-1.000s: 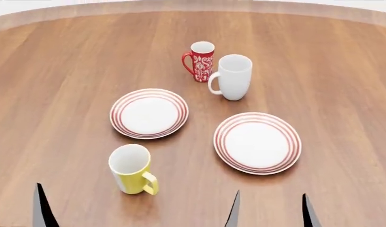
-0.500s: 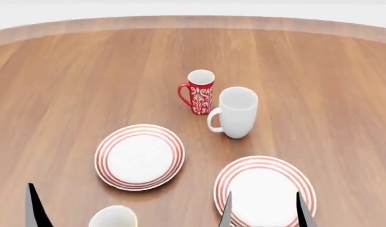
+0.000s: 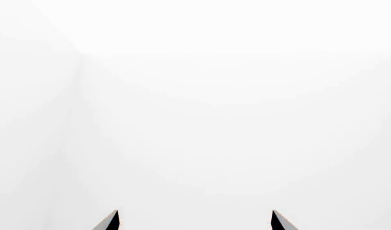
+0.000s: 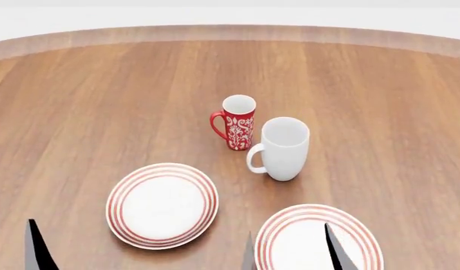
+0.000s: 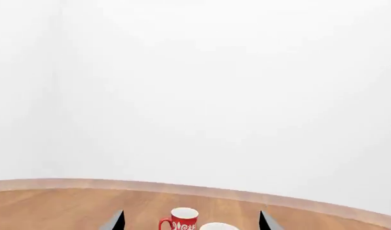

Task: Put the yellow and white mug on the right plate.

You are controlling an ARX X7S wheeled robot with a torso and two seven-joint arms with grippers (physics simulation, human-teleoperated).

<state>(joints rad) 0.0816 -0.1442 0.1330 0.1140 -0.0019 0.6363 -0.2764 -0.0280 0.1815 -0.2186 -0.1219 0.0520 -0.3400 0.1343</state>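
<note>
The yellow and white mug is out of view in every frame. The right plate [image 4: 290, 225], white with red rings, lies at the head view's bottom right, cut off by the edge. My right gripper [image 4: 292, 253] is open and empty, its dark fingertips in front of that plate. In the right wrist view the right gripper [image 5: 191, 223] points level across the table. Of my left gripper only one fingertip [image 4: 36, 247] shows at the bottom left. The left wrist view shows the left gripper [image 3: 195, 221] open and empty against a blank white wall.
A second ringed plate [image 4: 162, 203] lies left of the right plate. A red floral mug [image 4: 237, 122] and a taller white mug [image 4: 284, 148] stand together behind the plates; both show in the right wrist view, red [image 5: 182, 219], white [image 5: 217, 226]. The wooden table's far edge [image 4: 230, 31] curves across the back.
The head view has tilted upward, so the plates and mugs slid down the picture and the yellow mug dropped out past the bottom edge. The right fingertips shifted slightly left.
</note>
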